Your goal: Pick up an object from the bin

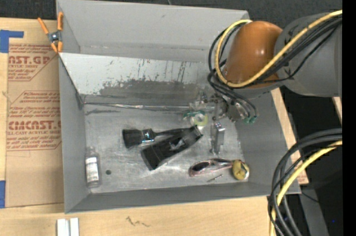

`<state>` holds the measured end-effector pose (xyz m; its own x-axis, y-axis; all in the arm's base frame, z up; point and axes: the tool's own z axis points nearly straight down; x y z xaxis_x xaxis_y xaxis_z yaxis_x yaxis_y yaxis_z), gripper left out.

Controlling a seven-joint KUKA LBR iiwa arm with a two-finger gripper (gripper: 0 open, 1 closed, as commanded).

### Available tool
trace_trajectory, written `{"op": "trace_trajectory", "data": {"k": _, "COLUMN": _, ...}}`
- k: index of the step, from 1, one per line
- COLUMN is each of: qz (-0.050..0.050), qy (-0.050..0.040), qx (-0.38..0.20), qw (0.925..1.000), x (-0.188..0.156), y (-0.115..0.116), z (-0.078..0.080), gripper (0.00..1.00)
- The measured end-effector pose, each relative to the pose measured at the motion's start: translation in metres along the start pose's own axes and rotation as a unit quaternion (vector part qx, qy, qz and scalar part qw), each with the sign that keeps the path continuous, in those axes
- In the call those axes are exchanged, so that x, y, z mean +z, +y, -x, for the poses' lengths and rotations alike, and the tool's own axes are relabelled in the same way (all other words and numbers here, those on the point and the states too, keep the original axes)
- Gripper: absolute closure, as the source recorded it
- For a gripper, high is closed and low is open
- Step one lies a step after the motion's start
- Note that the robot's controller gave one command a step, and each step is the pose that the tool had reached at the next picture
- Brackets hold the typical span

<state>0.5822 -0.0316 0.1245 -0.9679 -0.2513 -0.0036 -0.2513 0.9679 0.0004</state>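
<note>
claw: (pixel 216 139) hangs low over the right half of the bin (pixel 139 65), under the arm's orange cover (pixel 253 51). State: cannot tell from this angle. Nothing seen gripped.
nearest thing, left: black flat-handled tool (pixel 167 148), mid-floor. Its upper-right end lies just beside the claw, maybe touching; can't resolve.
long axis: tool runs lower-left to upper-right, so it points at the claw end-on.
nearest thing, front: pink-rimmed oval piece (pixel 207 167), near the front wall and apart from the claw. Long axis roughly left-right.
others: yellowish lump (pixel 240 170) just right of the oval; second black piece with a metal collar (pixel 136 136) farther left; small vial (pixel 92 169) in the front-left corner, well apart.
judgement: the tool's end is the closest target. A short shift left would put the claw over it, closing across the handle rather than along it.
</note>
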Motion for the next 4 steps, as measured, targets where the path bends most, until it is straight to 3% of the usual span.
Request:
{"op": "trace_trajectory", "data": {"k": 1, "qz": 0.0, "qy": 0.001, "qx": -0.089, "qw": 0.996, "x": 0.026, "y": 0.027, "z": 0.003, "gripper": 0.0}}
{"op": "trace_trajectory", "data": {"k": 2, "qz": -0.002, "qy": -0.0006, "qx": -0.086, "qw": 0.9963, "x": 0.048, "y": 0.037, "z": 0.011, "gripper": 1.0}}
{"op": "trace_trajectory", "data": {"k": 4, "qz": -0.002, "qy": -0.0003, "qx": -0.086, "qw": 0.9963, "x": 0.047, "y": 0.037, "z": 0.011, "gripper": 1.0}}
